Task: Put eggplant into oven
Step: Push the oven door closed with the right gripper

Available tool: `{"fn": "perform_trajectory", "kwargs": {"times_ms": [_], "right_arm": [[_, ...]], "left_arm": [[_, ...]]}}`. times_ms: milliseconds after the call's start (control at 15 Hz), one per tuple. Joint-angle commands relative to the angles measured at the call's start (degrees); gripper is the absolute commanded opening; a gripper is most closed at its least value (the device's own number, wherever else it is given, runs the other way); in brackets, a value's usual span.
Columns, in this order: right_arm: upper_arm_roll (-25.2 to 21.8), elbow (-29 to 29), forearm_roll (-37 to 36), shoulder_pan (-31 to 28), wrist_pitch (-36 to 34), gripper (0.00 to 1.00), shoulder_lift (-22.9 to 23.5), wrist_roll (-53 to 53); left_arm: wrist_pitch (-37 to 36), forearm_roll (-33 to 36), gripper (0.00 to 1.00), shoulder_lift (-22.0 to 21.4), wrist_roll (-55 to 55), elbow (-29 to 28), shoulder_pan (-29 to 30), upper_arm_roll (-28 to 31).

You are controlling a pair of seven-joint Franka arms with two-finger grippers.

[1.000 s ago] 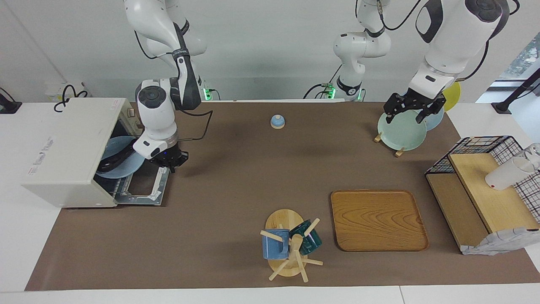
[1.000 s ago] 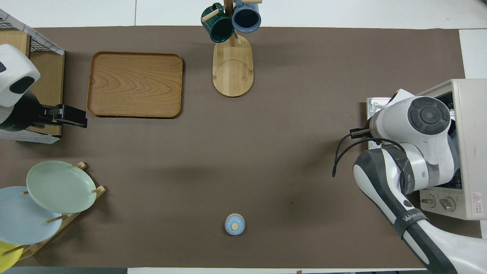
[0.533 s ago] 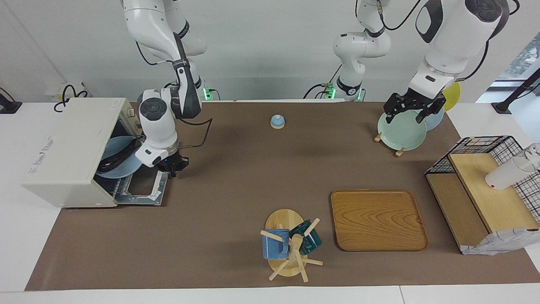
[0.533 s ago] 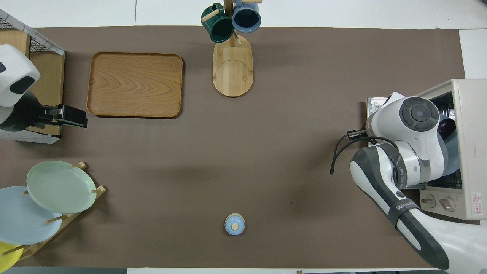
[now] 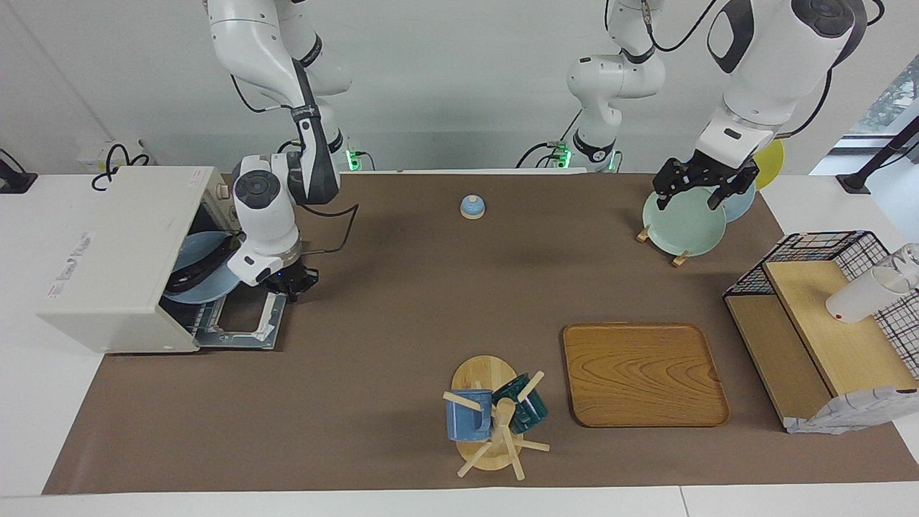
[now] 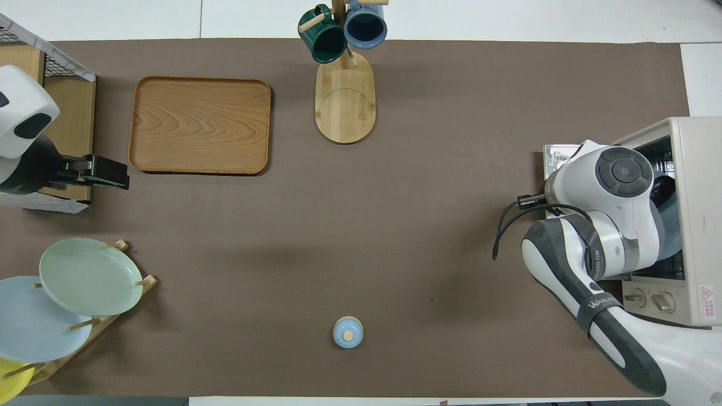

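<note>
The cream-white oven stands at the right arm's end of the table, its door folded down flat. Inside it rests a blue plate with the dark eggplant lying across it. From overhead the eggplant shows as a dark shape in the oven mouth, partly covered by the right wrist. My right gripper is shut on nothing, just above the edge of the open door. My left gripper waits open high above the table, between the plate rack and the wooden tray, and shows from overhead beside the wooden shelf.
A plate rack with green, blue and yellow plates stands toward the left arm's end. A wooden tray, a mug tree with two mugs, a small blue bell and a wire-and-wood shelf are also on the brown mat.
My right arm has come down a little by the oven mouth, uncovering more of the plate and eggplant inside. The left arm has not moved.
</note>
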Motion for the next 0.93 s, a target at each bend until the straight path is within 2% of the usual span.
{"fn": "perform_trajectory", "kwargs": {"times_ms": [0, 867], "right_arm": [[0.4, -0.71, -0.02, -0.72, 0.57, 0.0, -0.25, -0.27], [0.31, -1.33, -0.02, -0.9, 0.66, 0.0, -0.34, -0.27]], "left_arm": [[-0.32, 1.08, 1.0, -0.31, -0.46, 0.13, 0.05, -0.02], [-0.41, 1.08, 1.0, -0.31, -0.46, 0.13, 0.05, -0.02]]}}
